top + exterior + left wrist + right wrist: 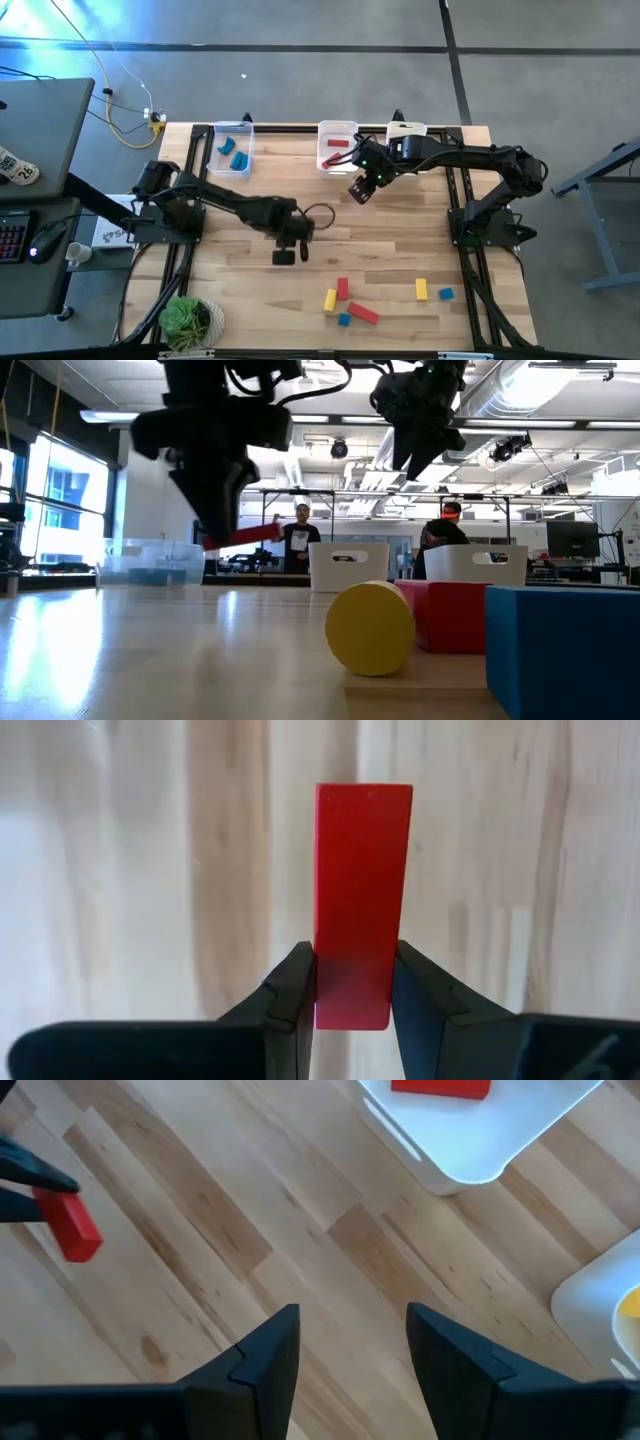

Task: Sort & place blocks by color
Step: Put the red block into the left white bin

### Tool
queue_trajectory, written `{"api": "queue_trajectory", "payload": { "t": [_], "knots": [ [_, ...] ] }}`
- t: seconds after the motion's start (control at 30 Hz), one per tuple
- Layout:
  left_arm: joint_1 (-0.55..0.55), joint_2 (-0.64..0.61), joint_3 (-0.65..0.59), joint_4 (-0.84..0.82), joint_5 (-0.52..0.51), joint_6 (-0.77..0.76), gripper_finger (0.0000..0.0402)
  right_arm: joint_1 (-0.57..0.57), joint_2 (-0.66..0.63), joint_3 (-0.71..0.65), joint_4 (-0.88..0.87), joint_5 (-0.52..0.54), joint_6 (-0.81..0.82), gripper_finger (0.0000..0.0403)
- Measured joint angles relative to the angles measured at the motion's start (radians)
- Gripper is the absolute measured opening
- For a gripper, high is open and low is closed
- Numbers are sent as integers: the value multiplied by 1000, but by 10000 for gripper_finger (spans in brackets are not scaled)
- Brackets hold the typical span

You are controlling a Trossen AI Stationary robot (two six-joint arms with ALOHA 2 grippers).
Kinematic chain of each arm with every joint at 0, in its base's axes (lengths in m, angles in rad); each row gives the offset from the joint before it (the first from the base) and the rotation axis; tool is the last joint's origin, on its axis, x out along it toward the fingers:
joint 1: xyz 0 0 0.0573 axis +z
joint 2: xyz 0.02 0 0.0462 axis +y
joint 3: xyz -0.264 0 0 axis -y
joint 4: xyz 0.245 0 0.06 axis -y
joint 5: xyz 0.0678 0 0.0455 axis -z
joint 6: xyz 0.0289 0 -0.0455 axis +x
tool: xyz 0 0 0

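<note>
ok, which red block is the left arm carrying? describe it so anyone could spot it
Start at the table's centre, where the left gripper hangs above the wood. Pinched between its fingers is a red bar, the only block off the table; the other loose blocks lie near the front edge.

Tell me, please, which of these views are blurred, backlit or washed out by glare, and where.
Low view: the nearest blocks, a yellow round-faced block and a blue block, are soft and out of focus; both arms are dark silhouettes against bright ceiling lights. Left wrist view: the red block in the left pincer is sharp, the wood behind blurred. High view: bluish glare on the floor at top left.
</note>
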Motion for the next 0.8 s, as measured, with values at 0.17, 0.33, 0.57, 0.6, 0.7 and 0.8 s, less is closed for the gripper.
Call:
{"api": "queue_trajectory", "payload": {
  "t": [0.17,0.33,0.57,0.6,0.7,0.8],
  "knots": [
    [62,-21,1,41,0,71,73,0,0,0,6,-12,40,171],
    [115,-21,1,68,0,150,73,0,0,0,34,-47,75,171],
    [172,-29,1,119,2,243,73,0,0,0,70,-82,125,171],
    [179,-31,1,132,1,257,73,0,0,0,70,-85,129,171],
    [200,-33,2,155,2,288,73,0,0,0,73,-88,147,171],
    [218,-47,2,190,4,319,73,0,0,0,85,-99,152,171]
  ]
}}
